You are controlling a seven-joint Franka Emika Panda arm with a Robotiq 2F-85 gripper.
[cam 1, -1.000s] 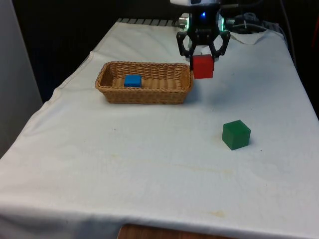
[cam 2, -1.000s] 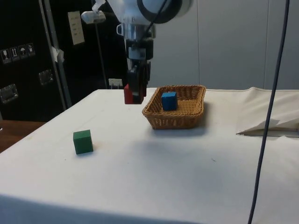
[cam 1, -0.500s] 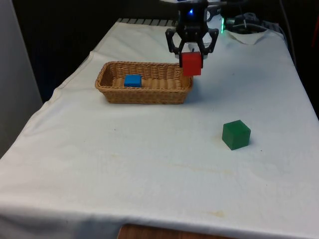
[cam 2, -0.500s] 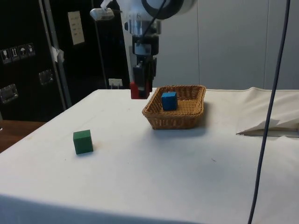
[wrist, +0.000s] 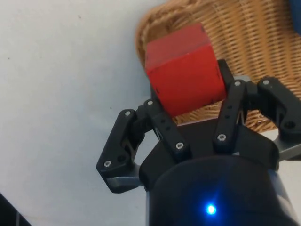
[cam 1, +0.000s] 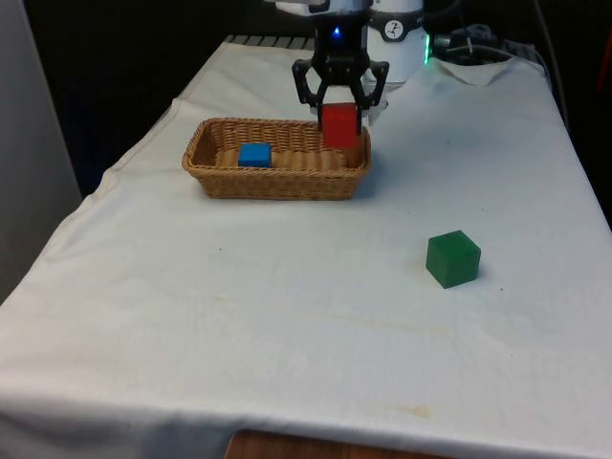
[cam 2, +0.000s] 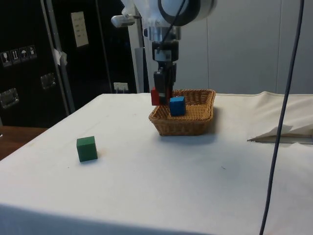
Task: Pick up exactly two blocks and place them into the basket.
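**Red cube carried over basket rim – second block nearly home**

Since the frame 1 s ago the black two-finger gripper (cam 1: 339, 107) has travelled from outside the basket's end, on the front view's right, to a spot above that end of the oval woven wicker basket (cam 1: 287, 179); it has stayed about level, presumably to clear the rim; the red wooden cube (cam 1: 339, 125) went w/ it.

Jaws are closed narrow on the red cube, one finger on each of two opposite faces, as the wrist view shows (wrist: 184, 75); the cube hangs below the fingers, tilted slightly, off the table; in that view part of it sits over wicker, part over the white tablecloth (wrist: 56, 94), so it's at the rim's edge rather than mid-basket.

The small blue cube (cam 1: 254, 154) lies inside the basket, towards the end away from the gripper; likely the first of the two blocks; red would be no. 2. Held high so the drop goes in w/o knocking the wall; approach from the near end keeps it apart from the blue one.

The green cube (cam 1: 453, 258) sits on the cloth well apart from the basket, on the front view's right & nearer the camera; since the task wants exactly two, it should stay put.

Next, by my judgement: shift a little further over the basket floor, lower, open.
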